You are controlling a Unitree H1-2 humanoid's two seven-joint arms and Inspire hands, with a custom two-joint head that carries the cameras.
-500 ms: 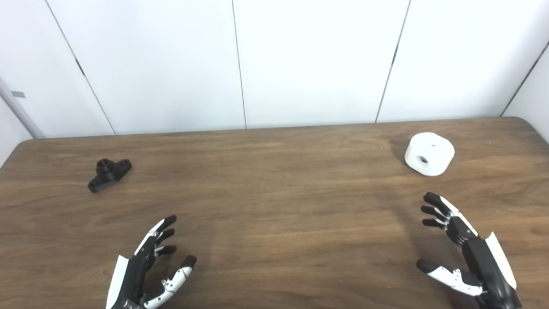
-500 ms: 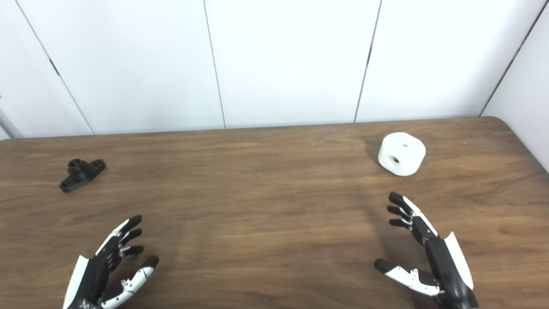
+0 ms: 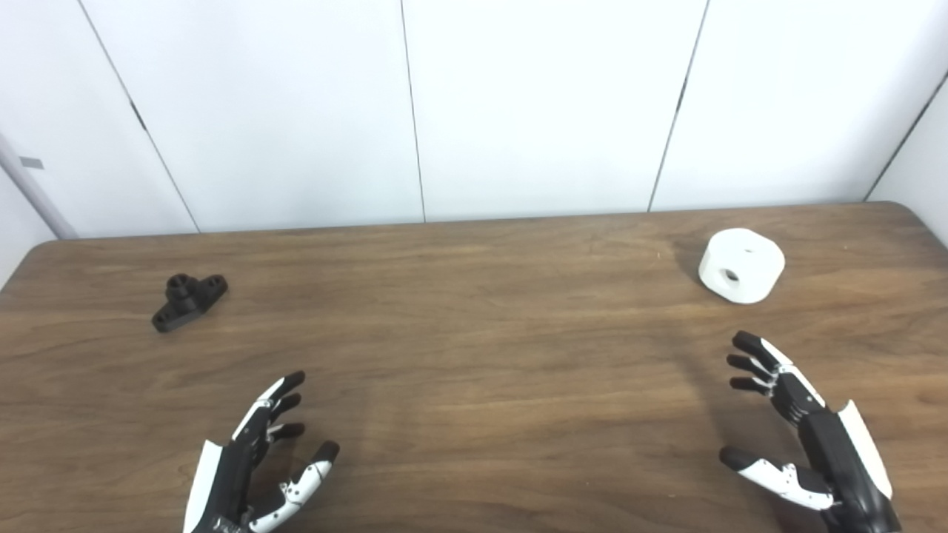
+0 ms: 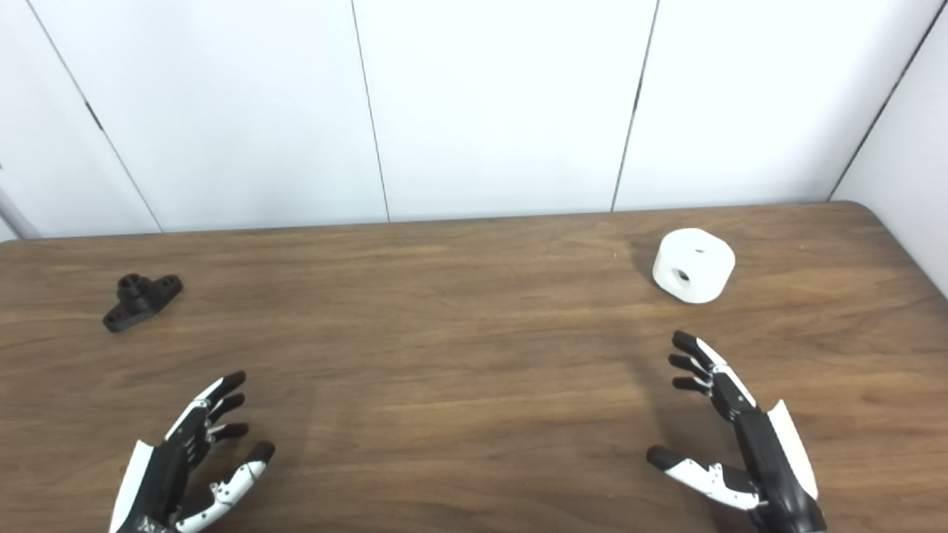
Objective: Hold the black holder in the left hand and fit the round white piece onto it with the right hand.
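The black holder (image 3: 189, 301) lies flat on the wooden table (image 3: 474, 355) at the far left, a short round boss rising from its base. The round white piece (image 3: 740, 265) rests at the far right, a hole in its side facing me. My left hand (image 3: 255, 459) hovers open near the front edge, below and right of the holder, well apart from it. My right hand (image 3: 803, 433) is open too, near the front right, a little short of the white piece. Neither hand holds anything.
White wall panels (image 3: 548, 104) stand right behind the table's far edge. The table's right rear corner (image 3: 907, 211) is rounded and close to the white piece.
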